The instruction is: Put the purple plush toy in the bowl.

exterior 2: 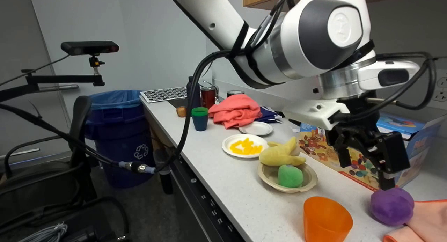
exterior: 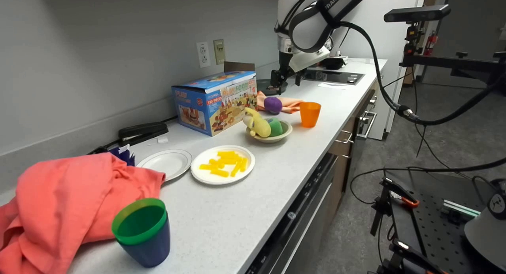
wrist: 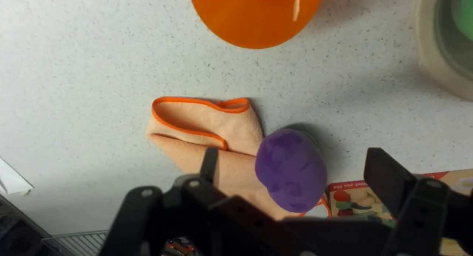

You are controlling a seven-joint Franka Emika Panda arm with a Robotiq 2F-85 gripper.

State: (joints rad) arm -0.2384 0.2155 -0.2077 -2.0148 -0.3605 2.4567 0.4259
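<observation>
Wrist view: cup [wrist: 257, 17] ahead of fingers [wrist: 388, 182], cut off | bowl [wrist: 426, 38] past one finger, likewise | box [wrist: 354, 200] behind that finger, I see part

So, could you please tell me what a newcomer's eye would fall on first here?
Probably the white robot arm looming over the counter, its open gripper above the purple plush toy. Next, perhaps, the heaped coral cloth beside the green cup, and the vivid orange cup near the bowl.

Counter [exterior: 221, 218] bright, floor [exterior: 466, 145] beyond front edge dim; glare streaks orange cup [wrist: 255, 17]; shadow adjoins purple plush toy [wrist: 292, 171].
</observation>
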